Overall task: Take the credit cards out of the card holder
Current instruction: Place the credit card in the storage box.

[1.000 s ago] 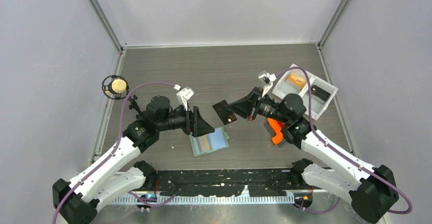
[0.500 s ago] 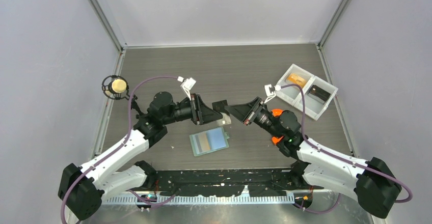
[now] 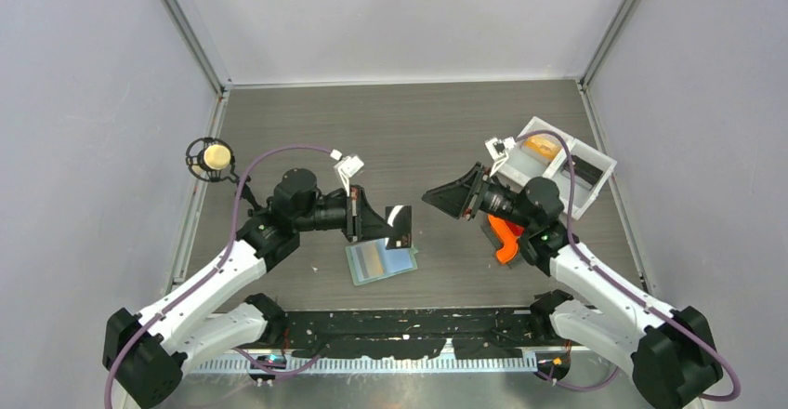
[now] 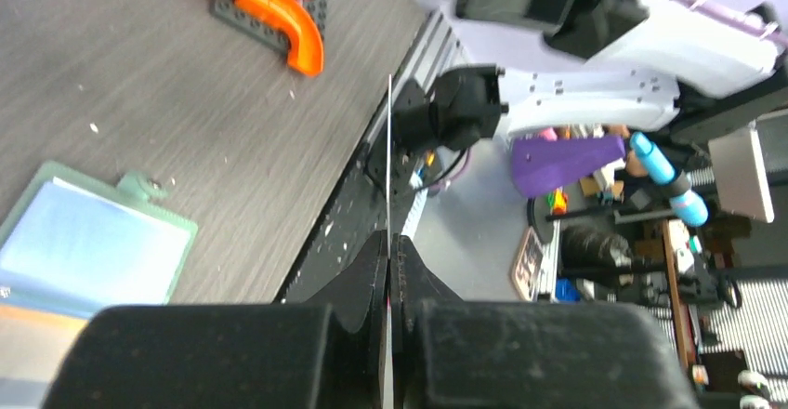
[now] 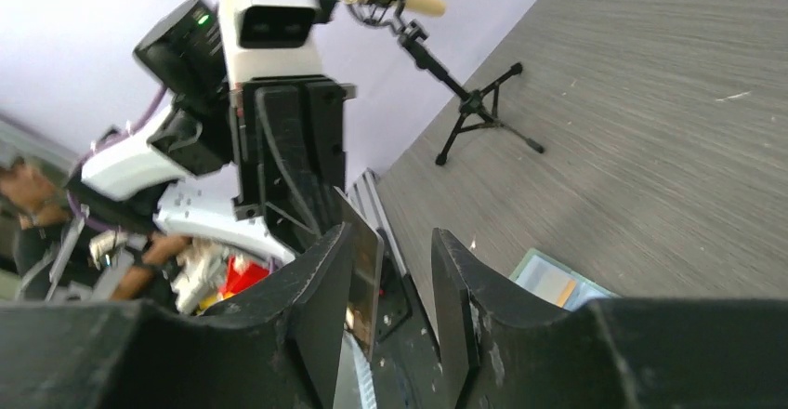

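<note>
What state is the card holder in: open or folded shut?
Open: the card holder lies spread flat, its pale blue pocket faces turned up, with the green cover showing round their edge.

left gripper point(image 4: 390, 240) pinched tight on a thin card point(image 4: 388, 149) seen edge-on, card holder point(image 4: 102, 242) lying open lower left on the grey table point(image 4: 186, 102), orange S-shaped piece point(image 4: 283, 14) up top on a grey plate point(image 4: 232, 7)

Soft, even light is falling on the worktop point(image 3: 409, 121), throwing faint shadows, while the close-up fingers point(image 5: 307, 335) are showing blurred in wrist views.
</note>
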You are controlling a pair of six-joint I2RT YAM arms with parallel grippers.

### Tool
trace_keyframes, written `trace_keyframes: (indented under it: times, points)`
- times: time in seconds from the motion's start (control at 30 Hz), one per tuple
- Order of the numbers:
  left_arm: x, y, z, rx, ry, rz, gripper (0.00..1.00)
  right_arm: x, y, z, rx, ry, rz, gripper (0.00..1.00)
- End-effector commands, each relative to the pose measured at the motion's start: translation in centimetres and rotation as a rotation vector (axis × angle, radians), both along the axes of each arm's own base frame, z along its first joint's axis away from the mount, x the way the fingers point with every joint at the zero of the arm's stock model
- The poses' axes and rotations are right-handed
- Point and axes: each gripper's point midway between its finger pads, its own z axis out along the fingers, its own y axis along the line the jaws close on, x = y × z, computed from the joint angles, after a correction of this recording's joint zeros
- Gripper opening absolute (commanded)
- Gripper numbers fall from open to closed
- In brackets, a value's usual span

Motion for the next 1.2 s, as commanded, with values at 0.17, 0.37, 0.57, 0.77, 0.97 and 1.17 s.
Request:
trace_keyframes:
  times: [0.17,0.37,0.57,0.77,0.97,1.17]
  points:
    - [-4.9,1.5,0.0,0.105,0.037,-0.256,0.0,-4.1,0.7,2.6,-0.221,-0.278,0.31,0.42]
    - [-5.7,1.9,-0.4,0.128,0.054,-0.292,0.0,-5.4,2.9,1.9,-0.238,-0.256,0.428,0.4]
    - [-6.0,2.0,-0.6,0.128,0.061,-0.319,0.0,-7.0,5.0,1.5,-0.247,-0.254,0.529,0.39]
    - [-6.3,1.9,-0.5,0.117,0.061,-0.338,0.0,-7.5,5.8,0.8,-0.245,-0.242,0.566,0.38]
    - [-6.4,1.9,-0.7,0.116,0.068,-0.346,0.0,-7.8,5.9,0.3,-0.248,-0.233,0.581,0.38]
    - [-6.5,1.9,-0.7,0.112,0.066,-0.351,0.0,-7.8,6.0,0.0,-0.253,-0.222,0.587,0.39]
